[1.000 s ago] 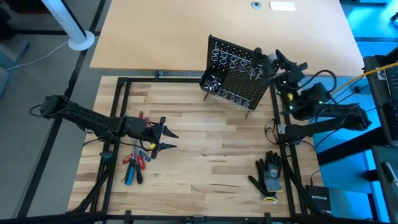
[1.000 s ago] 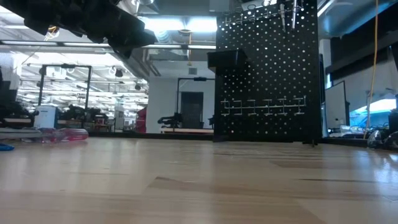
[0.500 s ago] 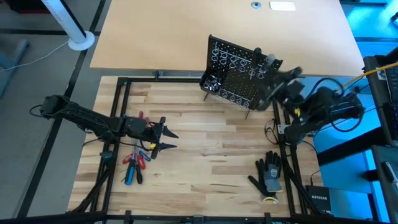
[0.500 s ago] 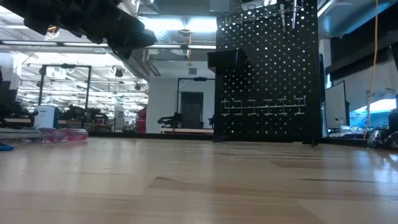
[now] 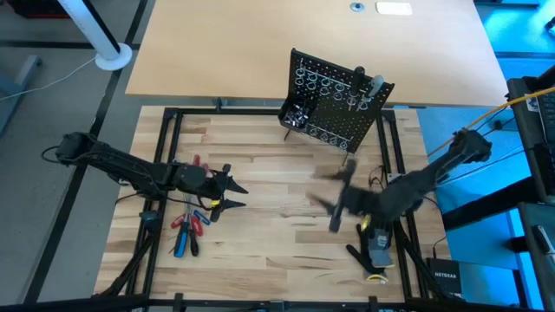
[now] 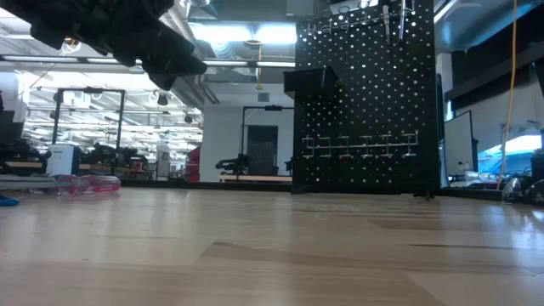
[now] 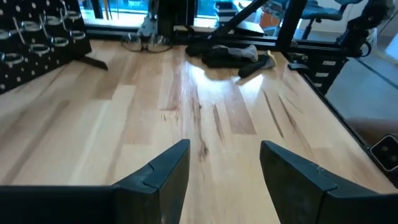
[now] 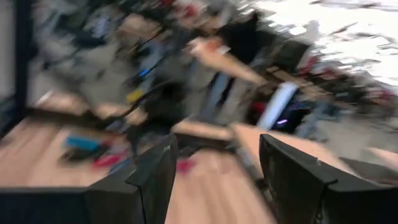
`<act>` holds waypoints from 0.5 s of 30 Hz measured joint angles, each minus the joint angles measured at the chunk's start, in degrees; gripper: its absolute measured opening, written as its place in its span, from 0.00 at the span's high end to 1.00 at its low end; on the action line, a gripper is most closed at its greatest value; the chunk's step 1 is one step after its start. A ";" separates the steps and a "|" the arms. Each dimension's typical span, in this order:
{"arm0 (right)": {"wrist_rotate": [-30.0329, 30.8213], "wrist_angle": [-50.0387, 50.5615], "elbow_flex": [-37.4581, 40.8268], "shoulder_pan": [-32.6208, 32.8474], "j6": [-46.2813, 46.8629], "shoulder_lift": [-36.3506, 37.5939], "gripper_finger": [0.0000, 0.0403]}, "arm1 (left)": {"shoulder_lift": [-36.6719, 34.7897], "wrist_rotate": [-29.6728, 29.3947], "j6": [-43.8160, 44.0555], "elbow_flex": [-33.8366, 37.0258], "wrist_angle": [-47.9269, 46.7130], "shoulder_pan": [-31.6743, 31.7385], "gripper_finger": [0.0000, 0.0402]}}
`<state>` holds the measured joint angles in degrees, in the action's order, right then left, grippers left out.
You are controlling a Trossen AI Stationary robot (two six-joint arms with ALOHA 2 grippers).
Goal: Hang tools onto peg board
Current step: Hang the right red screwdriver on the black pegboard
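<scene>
The peg board stands at the far edge of the wooden table, right of its middle, tilted back so that the high view looks onto its ring holders; its long axis runs obliquely, from the far left corner toward the near right. Two dark-handled tools hang in the rings near its upper right corner, handles up at the board's top edge and shafts pointing down its face; in the low view the same pair shows at the panel's top, hanging upright. The loose tools with red and blue handles lie in a small heap on the left part of the table, mostly with their long axes running near-to-far, some fanned slightly apart. The left gripper sits just beside this heap, on its right, pointing toward the table's middle with its fingers about half open and empty; the left wrist view confirms bare wood between them. The right gripper is over the table right of centre, near the work glove, smeared by motion; its wrist view shows the fingers parted with nothing between them.
</scene>
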<state>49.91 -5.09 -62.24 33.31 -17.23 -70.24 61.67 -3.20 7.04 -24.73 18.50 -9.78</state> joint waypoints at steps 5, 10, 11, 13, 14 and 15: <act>-8.00 6.41 0.00 0.10 6.87 -7.16 0.44 | -0.02 -1.84 5.67 -3.20 -9.91 0.00 0.54; -9.51 9.31 0.04 0.08 12.33 -15.29 0.44 | 0.02 -6.45 20.79 -10.36 -35.96 0.02 0.54; -9.51 9.12 0.04 0.08 13.35 -16.87 0.44 | 0.02 -6.45 23.83 -11.47 -39.79 0.02 0.54; -9.50 8.13 0.04 0.04 15.42 -19.94 0.44 | 0.02 -6.43 29.65 -13.18 -46.16 0.00 0.54; -9.50 7.66 0.04 -0.07 15.64 -21.23 0.44 | 0.02 -6.45 32.47 -13.77 -48.77 0.00 0.54; -9.49 7.79 0.05 -0.32 15.44 -22.32 0.44 | 0.02 -6.45 35.19 -14.25 -51.04 0.02 0.54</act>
<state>40.42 2.70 -62.18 32.99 -1.79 -92.57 61.69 -9.65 42.23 -38.98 -32.54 -9.76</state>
